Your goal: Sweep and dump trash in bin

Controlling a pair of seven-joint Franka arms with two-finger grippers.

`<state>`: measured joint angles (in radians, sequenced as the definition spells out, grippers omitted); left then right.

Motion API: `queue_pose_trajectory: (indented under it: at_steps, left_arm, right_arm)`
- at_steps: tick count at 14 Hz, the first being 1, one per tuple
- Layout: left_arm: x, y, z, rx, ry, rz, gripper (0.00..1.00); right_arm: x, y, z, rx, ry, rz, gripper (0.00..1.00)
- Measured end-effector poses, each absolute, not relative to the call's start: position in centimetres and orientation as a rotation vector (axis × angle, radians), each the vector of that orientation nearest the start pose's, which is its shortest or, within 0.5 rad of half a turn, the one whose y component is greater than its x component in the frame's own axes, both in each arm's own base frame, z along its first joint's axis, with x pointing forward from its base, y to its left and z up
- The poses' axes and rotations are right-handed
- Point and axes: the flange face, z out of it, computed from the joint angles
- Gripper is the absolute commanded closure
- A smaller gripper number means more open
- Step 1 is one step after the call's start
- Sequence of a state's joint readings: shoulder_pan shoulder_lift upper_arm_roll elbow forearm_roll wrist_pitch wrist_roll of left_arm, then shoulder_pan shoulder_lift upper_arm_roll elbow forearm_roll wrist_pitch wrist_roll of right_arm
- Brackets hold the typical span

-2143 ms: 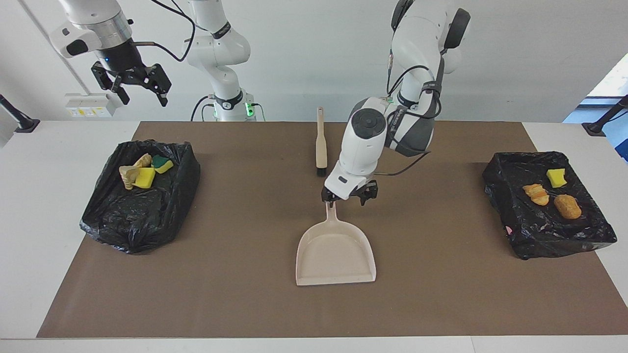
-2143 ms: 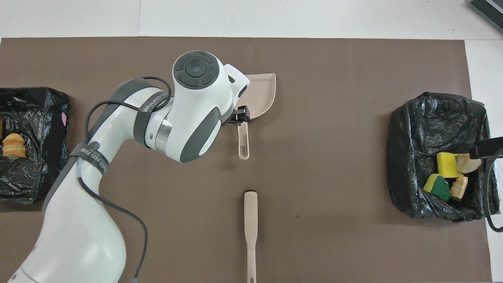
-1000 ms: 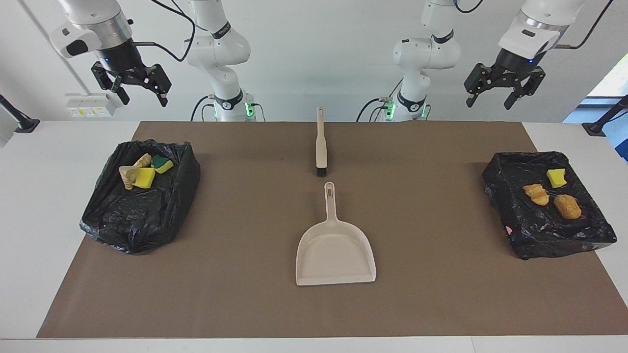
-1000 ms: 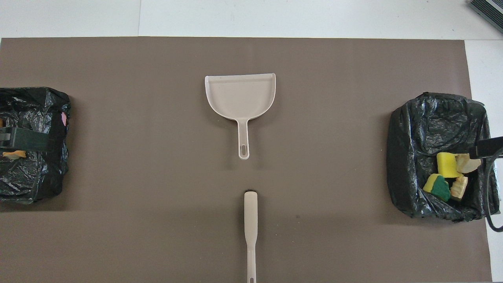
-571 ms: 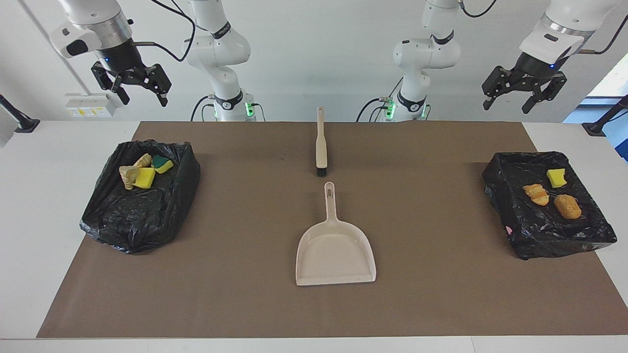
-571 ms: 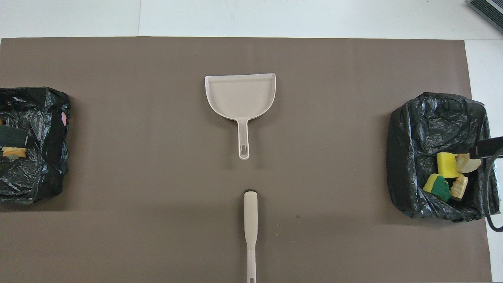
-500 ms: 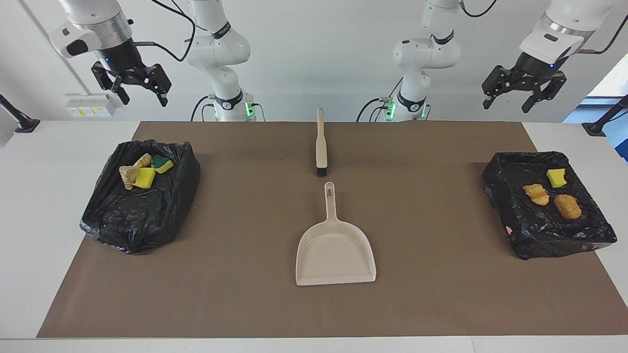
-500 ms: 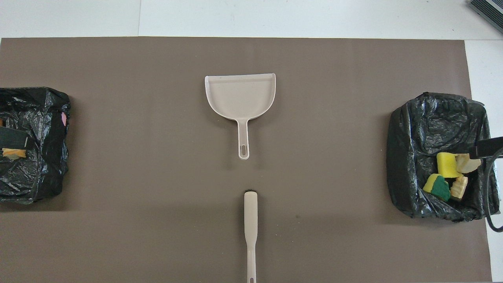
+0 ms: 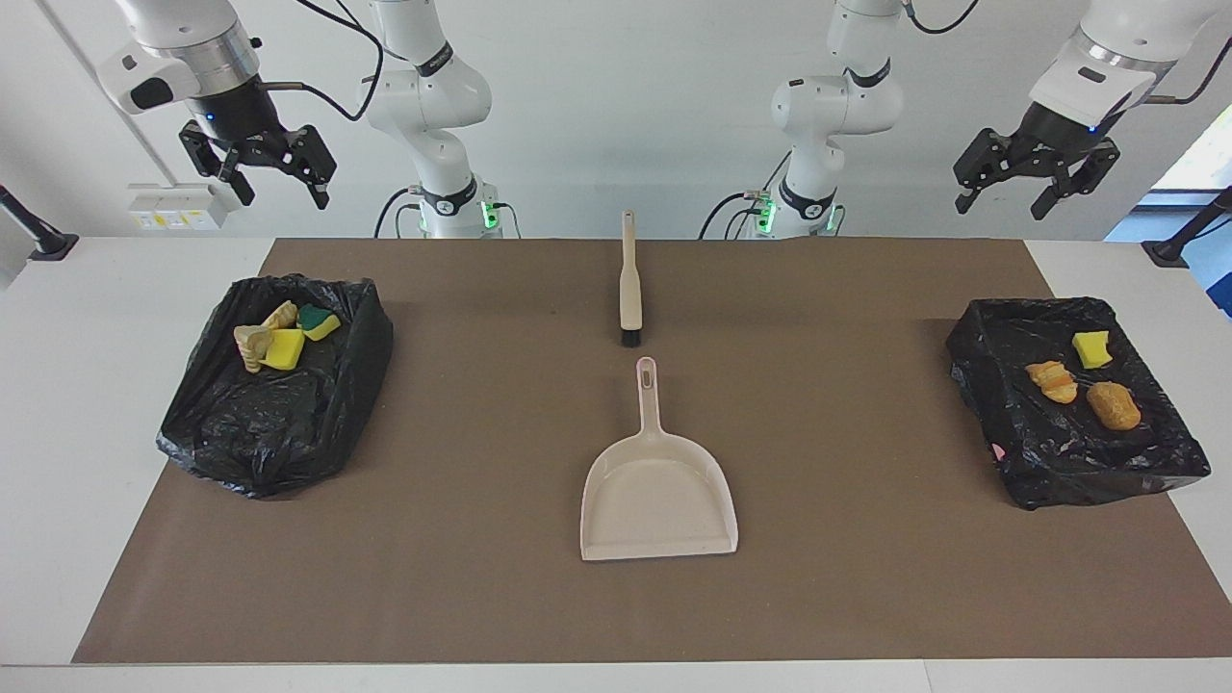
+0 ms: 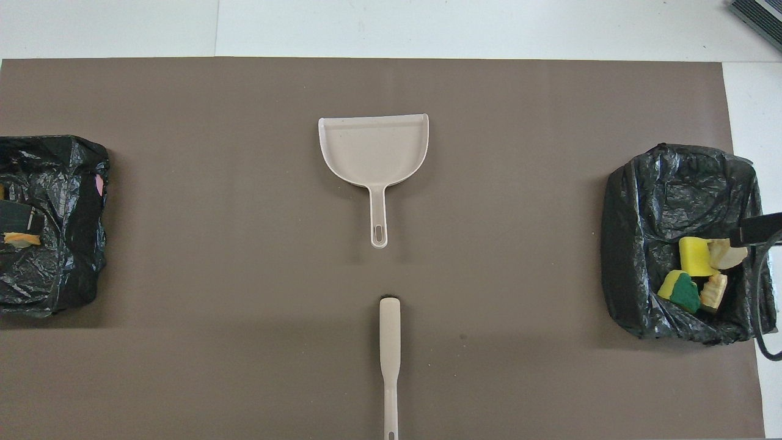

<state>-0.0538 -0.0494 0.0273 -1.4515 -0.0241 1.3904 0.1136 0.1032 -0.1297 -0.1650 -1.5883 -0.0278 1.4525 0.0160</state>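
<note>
The left gripper (image 9: 1037, 183) hangs high in the air at the left arm's end of the table, its black angular fingers spread wide and holding nothing; the right gripper (image 9: 260, 173) hangs the same way at the right arm's end, also spread and empty. Below the left one sits a box-shaped bin lined with crinkled glossy black plastic (image 9: 991, 337), holding three scraps: a squared yellow sponge bit (image 9: 1091, 348), a layered orange-beige crumbly chunk (image 9: 1052, 381) and a rounded brown bread-like lump (image 9: 1114, 406). The second bin (image 9: 250, 443), lined in the same wrinkled black film, lies toward the right arm's end and holds a flat yellow sponge (image 9: 284, 348), a green-and-yellow sponge (image 9: 317, 321) and pale beige ridged chunks (image 9: 250, 345), all bunched at the bin's end nearer the robots. Midway between the bins, on the matte brown mat (image 9: 462, 577), a smooth beige plastic dustpan (image 9: 658, 500) lies flat, its slim handle pointing toward the robots. Just nearer the robots, apart from it, lies a narrow beige brush (image 9: 629, 284) with short dark bristles facing the dustpan's handle.
</note>
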Motion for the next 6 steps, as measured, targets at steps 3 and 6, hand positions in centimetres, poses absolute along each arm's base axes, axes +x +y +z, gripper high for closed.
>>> queue_pose_trajectory:
  at_steps: [3,6]
  left_arm:
    - [51.8,-1.38,69.05,-3.158,0.221,0.017,0.0]
    - [51.81,-1.04,69.05,-3.135,0.212,0.018,0.0]
  right_arm:
    - [49.97,-4.07,67.35,-3.145,0.125,0.013,0.0]
    - [49.97,-4.07,67.35,-3.145,0.125,0.013,0.0]
